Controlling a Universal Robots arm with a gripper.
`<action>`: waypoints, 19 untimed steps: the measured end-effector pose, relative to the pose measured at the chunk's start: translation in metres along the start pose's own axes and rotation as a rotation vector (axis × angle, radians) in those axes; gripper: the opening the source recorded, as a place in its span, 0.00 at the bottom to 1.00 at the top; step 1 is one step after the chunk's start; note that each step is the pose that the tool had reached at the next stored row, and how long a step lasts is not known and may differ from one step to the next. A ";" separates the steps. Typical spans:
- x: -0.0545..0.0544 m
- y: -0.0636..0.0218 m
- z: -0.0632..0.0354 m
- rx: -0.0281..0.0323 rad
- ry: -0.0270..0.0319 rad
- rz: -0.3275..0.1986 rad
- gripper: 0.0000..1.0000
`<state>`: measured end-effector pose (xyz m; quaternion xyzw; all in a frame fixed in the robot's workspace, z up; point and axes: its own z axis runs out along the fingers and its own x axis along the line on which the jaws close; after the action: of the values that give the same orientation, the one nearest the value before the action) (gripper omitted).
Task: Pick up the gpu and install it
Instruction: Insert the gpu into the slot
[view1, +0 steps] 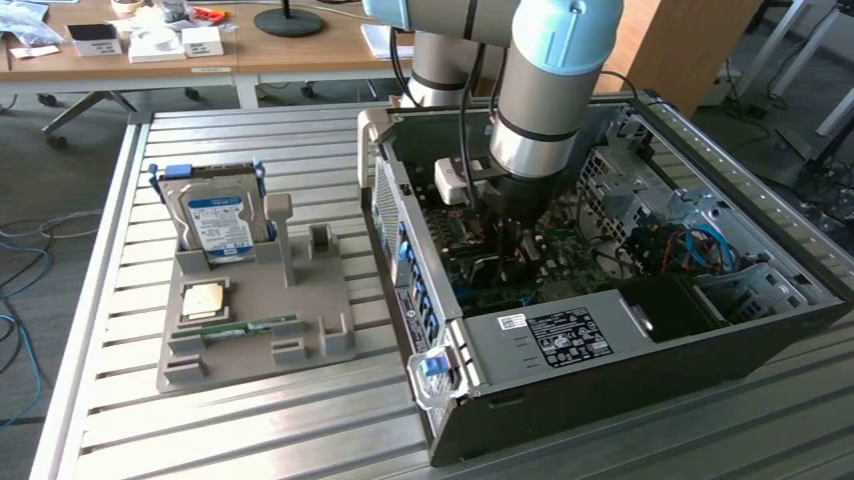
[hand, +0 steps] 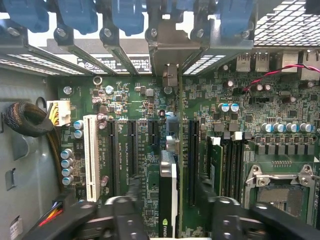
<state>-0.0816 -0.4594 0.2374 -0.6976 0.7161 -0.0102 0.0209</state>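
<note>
Exterior view: arm (view1: 541, 90) plunged into the open computer case (view1: 601, 330) on the slatted desk (view1: 267, 440), claw tip lost among the boards. At the exterior view's left, a gray holder tray (view1: 254, 320) with the hard drive (view1: 220, 222) upright, a CPU chip (view1: 204, 298) lying flat and a RAM stick (view1: 254, 327) standing on its long edge.

Wrist view: claw (hand: 167, 220) spread, dark fingers (hand: 120, 217) flanking the gpu (hand: 168, 190) without pinching it. Gpu standing on edge in a slot of the green motherboard (hand: 145, 125), bracket end up against the rear slot covers (hand: 170, 55). Empty CPU socket (hand: 280, 187) off to one side.
</note>
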 end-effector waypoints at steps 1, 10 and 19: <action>0.000 0.0000 0.0000 0.0000 0.0000 0.000 0.57; 0.000 0.0000 0.0000 0.0000 0.0000 0.000 0.87; 0.000 -0.0001 -0.0014 -0.0001 0.0003 0.000 0.87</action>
<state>-0.0816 -0.4594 0.2388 -0.6976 0.7161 -0.0103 0.0207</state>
